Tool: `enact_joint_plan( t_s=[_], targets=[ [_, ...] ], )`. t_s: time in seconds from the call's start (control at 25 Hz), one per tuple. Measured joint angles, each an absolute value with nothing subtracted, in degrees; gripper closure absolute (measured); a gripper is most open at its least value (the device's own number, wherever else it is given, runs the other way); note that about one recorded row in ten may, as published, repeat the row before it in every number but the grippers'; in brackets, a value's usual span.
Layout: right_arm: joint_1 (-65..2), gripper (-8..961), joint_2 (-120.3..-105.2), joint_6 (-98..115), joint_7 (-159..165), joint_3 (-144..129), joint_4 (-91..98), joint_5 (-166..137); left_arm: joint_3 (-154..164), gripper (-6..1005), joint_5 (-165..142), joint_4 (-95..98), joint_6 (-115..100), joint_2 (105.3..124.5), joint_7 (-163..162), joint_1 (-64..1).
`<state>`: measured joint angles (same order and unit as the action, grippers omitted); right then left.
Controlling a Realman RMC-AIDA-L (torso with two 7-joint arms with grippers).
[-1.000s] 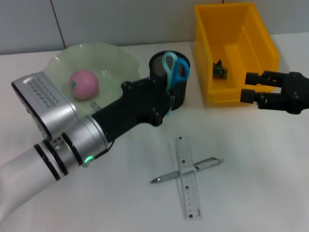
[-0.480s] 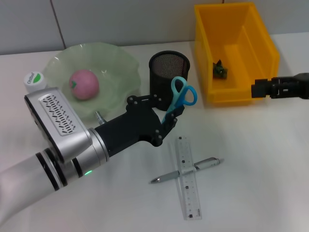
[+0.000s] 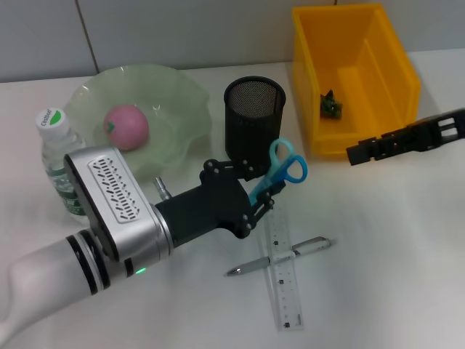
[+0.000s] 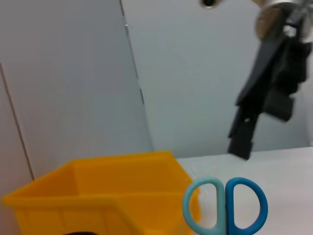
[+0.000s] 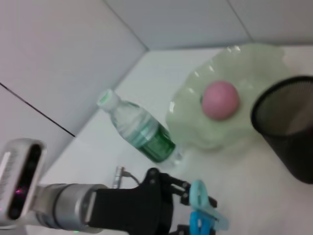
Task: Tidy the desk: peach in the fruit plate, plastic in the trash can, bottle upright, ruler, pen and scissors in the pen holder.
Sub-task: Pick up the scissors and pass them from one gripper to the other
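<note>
Left tool (image 3: 263, 201): clamped on scissors (image 3: 282, 169), held just in front of pen holder (image 3: 253, 116), above ruler (image 3: 282, 267).
Right tool (image 3: 362, 151): beside trash can (image 3: 354, 76); open.
Peach (image 3: 126, 126): in fruit plate (image 3: 178, 94).
Bottle (image 3: 59, 160): upright on tabletop (image 3: 385, 247).
Pen (image 3: 280, 256): lay across ruler.

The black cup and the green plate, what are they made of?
The black cup looks like metal mesh, painted matte black: fine holes show in its wall. The green plate seems to be frosted glass or plastic; it is pale, cloudy and wavy-edged, so it could be either.
</note>
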<state>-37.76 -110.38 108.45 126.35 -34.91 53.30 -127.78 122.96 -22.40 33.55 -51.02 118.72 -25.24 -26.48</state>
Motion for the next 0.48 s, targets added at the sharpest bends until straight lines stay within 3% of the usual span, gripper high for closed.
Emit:
enact_joint_plan(
  t_s=[0.48],
  targets=[
    [-45.56, 259, -109.91, 103.75, 137.28, -42.04, 53.21, -133.61, 123.05, 697, -25.73, 35.29, -45.05, 118.69, -26.19, -26.55]
  ],
)
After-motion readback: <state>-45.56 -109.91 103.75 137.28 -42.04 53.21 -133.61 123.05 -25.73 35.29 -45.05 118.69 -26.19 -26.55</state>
